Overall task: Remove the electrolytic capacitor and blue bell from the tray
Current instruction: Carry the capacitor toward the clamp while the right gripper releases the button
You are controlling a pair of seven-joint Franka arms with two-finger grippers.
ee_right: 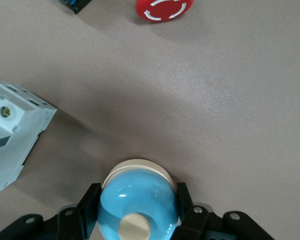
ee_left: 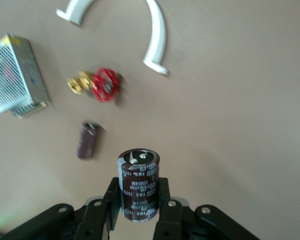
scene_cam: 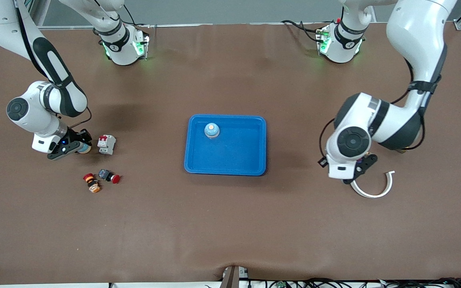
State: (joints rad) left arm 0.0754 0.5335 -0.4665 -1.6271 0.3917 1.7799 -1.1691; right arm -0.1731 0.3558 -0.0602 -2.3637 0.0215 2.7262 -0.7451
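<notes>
Upper middle of the front frame, tray: a blue tray (scene_cam: 254,160) lies at the desk's (scene_cam: 230,232) centre, with a blue bell (scene_cam: 211,130) standing in the corner toward the robots' bases and the right arm's end.
Capacitor: a dark maroon cylinder (ee_left: 138,184) with white print and a grey top with terminals, pinched upright in the left claw (ee_left: 138,210).
Left claw place: middle right of the front frame, over the desk beside a white curved strip (scene_cam: 374,191).
Second bell: a glossy light-blue dome (ee_right: 138,206) with a cream button and cream base, pinched in the right claw (ee_right: 138,212).
Right claw place: middle left of the front frame, just beside a white circuit breaker (scene_cam: 107,144).
Neighbours: a red push button (scene_cam: 110,176) and an orange-and-black part (scene_cam: 92,183) lie nearer the front camera than the breaker.
Open room: bare brown desk lies between the left claw and the tray.
</notes>
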